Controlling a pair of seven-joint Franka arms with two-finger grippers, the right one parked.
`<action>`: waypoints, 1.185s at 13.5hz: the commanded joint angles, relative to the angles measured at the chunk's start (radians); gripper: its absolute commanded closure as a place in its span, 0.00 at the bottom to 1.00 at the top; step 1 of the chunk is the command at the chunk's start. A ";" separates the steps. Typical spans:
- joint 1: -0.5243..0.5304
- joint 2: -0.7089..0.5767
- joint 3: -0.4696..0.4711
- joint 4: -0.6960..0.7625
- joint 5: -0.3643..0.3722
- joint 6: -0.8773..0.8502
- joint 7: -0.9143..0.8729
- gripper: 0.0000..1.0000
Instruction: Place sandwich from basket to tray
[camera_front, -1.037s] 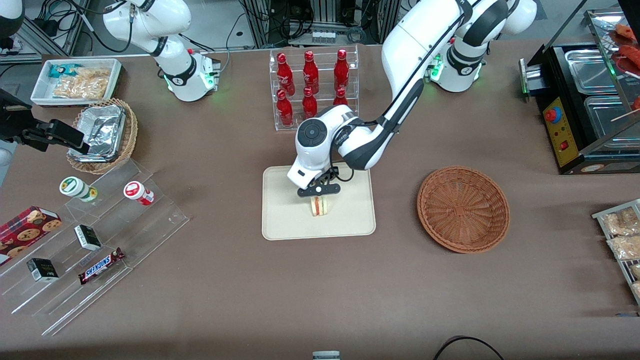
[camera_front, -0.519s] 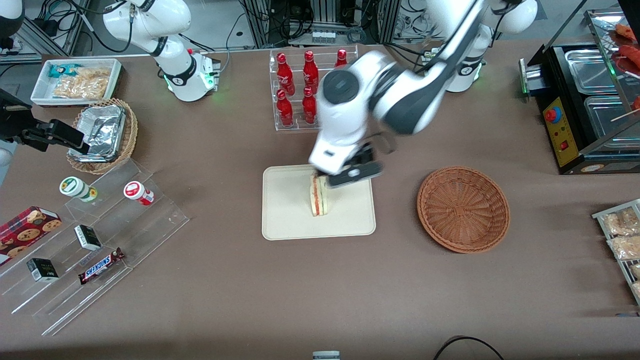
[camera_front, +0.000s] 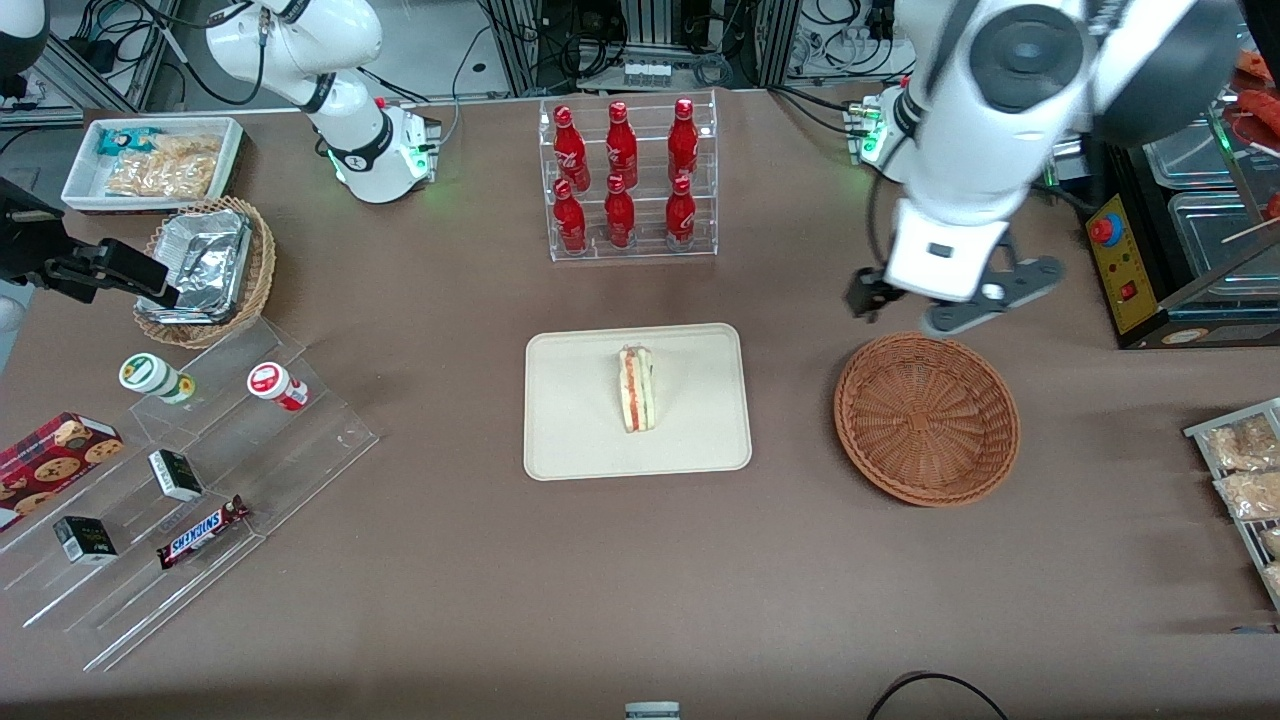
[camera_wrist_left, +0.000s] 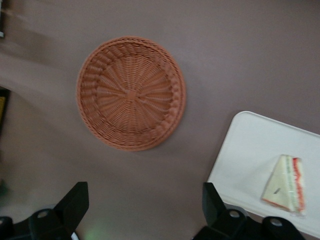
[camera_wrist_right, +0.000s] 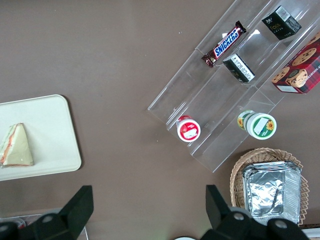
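Now my gripper (camera_front: 945, 305) hangs above the surface just beside the basket (camera_front: 927, 418), fingers (camera_wrist_left: 73, 206) spread wide and empty. Sandwich (camera_front: 636, 388) stands on edge on the tray (camera_front: 580, 440); I judge a bump could tip it.

Sandwich (camera_front: 637, 388) sits on tray (camera_front: 570, 420), basket (camera_front: 927, 417) empty beside it toward the working arm's end, end effector (camera_front: 950, 305) raised above basket's rim, holding nothing.
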 joint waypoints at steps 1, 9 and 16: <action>0.107 -0.048 -0.013 -0.044 -0.034 -0.023 0.172 0.00; 0.286 -0.036 -0.012 -0.032 -0.127 -0.018 0.435 0.00; 0.286 0.000 -0.013 0.010 -0.124 -0.015 0.444 0.00</action>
